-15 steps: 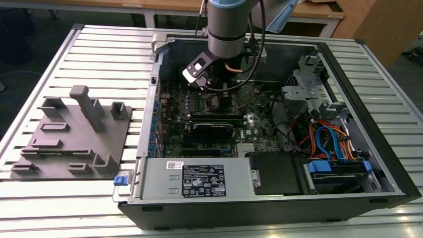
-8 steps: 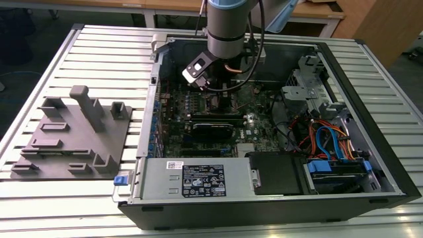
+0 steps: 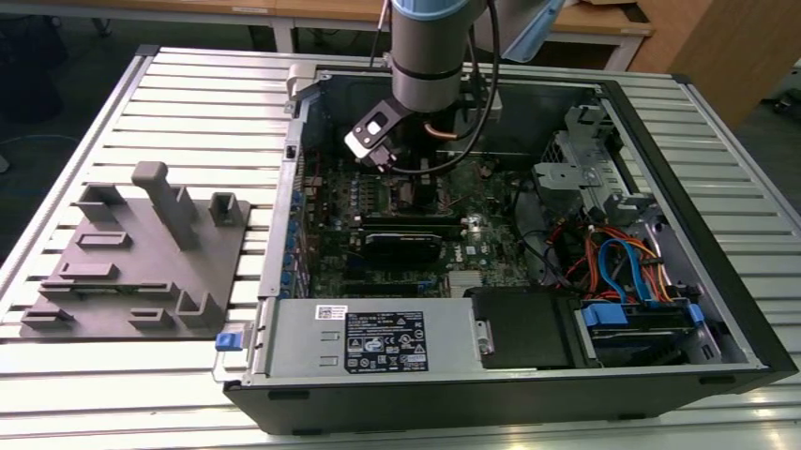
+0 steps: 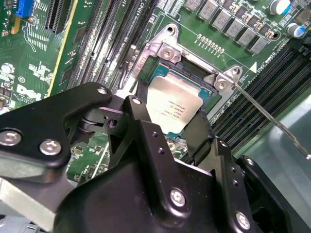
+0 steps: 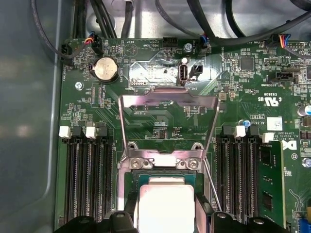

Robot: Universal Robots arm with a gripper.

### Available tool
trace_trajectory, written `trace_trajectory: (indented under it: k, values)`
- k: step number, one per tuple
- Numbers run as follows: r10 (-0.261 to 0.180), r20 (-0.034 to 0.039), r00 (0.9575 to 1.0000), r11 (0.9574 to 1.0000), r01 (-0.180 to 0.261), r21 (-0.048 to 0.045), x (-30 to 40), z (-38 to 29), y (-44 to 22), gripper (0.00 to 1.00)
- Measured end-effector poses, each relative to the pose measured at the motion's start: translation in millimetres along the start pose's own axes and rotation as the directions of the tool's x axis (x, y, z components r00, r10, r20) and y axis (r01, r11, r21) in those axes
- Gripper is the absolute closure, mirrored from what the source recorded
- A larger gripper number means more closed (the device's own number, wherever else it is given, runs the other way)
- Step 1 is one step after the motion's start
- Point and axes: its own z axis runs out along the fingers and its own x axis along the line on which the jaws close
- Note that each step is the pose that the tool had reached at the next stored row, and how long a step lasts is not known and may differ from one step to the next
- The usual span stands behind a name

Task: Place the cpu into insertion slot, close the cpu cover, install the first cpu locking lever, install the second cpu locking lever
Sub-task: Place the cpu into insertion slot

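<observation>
Low in the first wrist view, the claw (image 5: pixel 166 218) is pinching the cpu (image 5: pixel 165 204) by two opposite edges, down at the insertion slot (image 5: pixel 130 189). A flat, square descent seems important here. Beyond, mid-frame, the cpu cover (image 5: pixel 167 99) is standing open.

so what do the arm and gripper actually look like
The arm is a silver-grey metal cylinder with a pale blue band near the top. Black cables run down beside it, and a small black-and-silver box is mounted at its lower end. The gripper is matte black, built from angular linked plates dotted with silver screw heads.
</observation>
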Motion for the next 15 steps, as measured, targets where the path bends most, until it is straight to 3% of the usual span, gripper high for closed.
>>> trace_trajectory:
  k: [15]
  values:
    - [-0.001,-0.0008,1.0,1.0,0.001,-0.0005,0.5,-1.3,-0.2,0.46]
